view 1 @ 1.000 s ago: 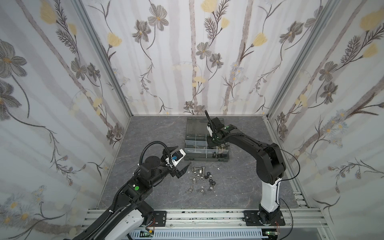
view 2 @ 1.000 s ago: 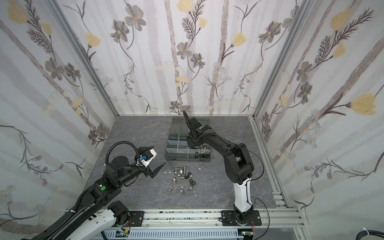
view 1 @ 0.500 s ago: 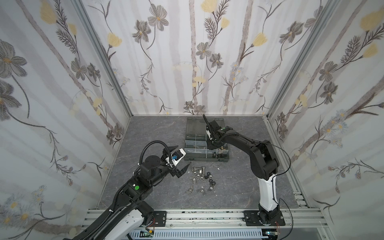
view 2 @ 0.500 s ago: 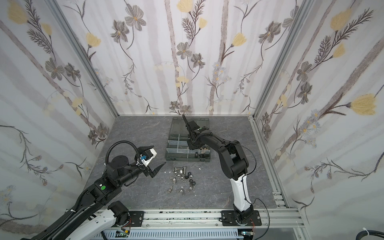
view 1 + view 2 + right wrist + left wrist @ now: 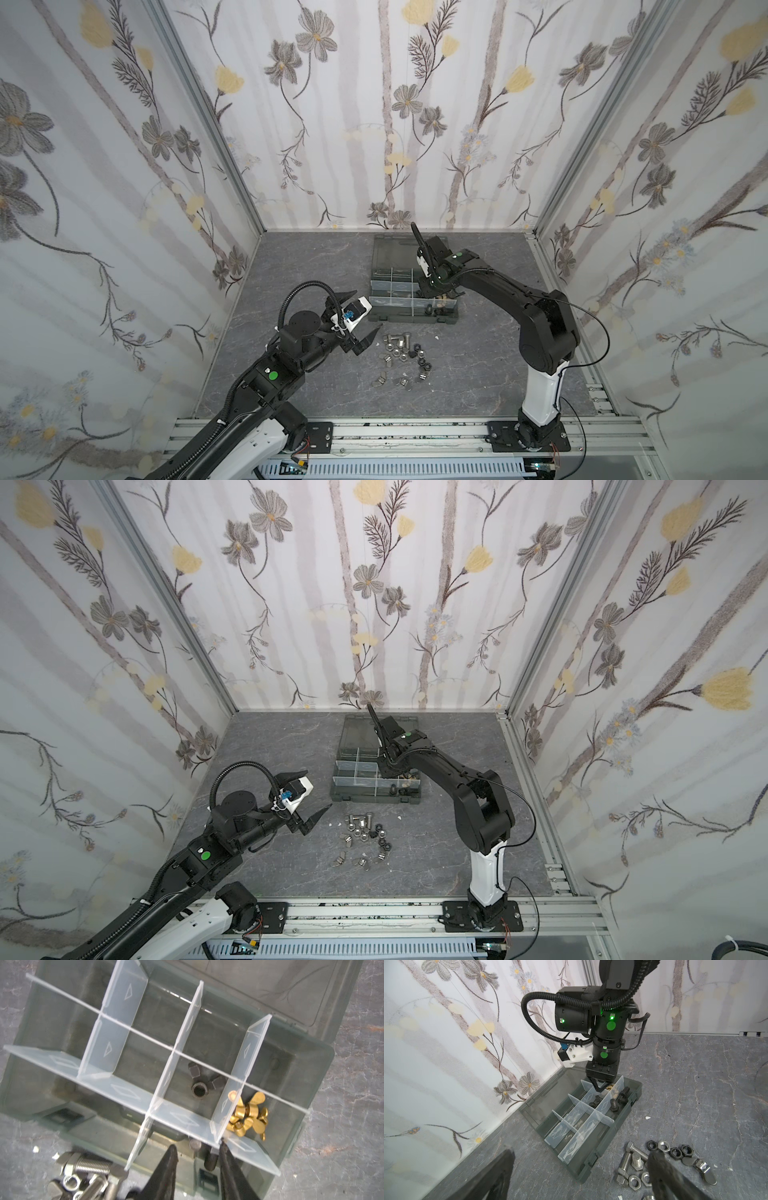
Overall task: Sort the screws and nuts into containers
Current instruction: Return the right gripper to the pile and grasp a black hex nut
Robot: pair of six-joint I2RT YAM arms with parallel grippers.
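Brass-coloured wing nuts (image 5: 247,1118) lie heaped in an end compartment of the organizer case (image 5: 415,322). Three black fasteners occupy the compartment beside them; their kind is not clear.

Right gripper (image 5: 197,1144): positioned low over the case's middle row, right of centre in both top views. The jaws stand parted with nothing between them. Two black screws (image 5: 623,1095) rest in the front row. Judged step: a drop-off into the case, at the point of release.

Left gripper (image 5: 368,309): jaws spread wide and empty, hovering just beside the loose pile (image 5: 401,353) on the table (image 5: 316,266) without touching it.

Recommendation: one fingertip (image 5: 224,1153) sits very close to a translucent divider (image 5: 249,1047), and contact cannot be ruled out. Lift straight up with the jaws no wider, so that the divider is not dragged or unseated.

Orientation: in the left wrist view the black screws appear propped, their long axes tilted up off the compartment floor rather than flat. Which end is the head is uncertain for one of them. The silver screws (image 5: 637,1160) in the pile lie flat, long axes along the tabletop and not all aligned. Silver and black nuts (image 5: 663,1146) lie among them. A pick is best taken across a shank, not along it.
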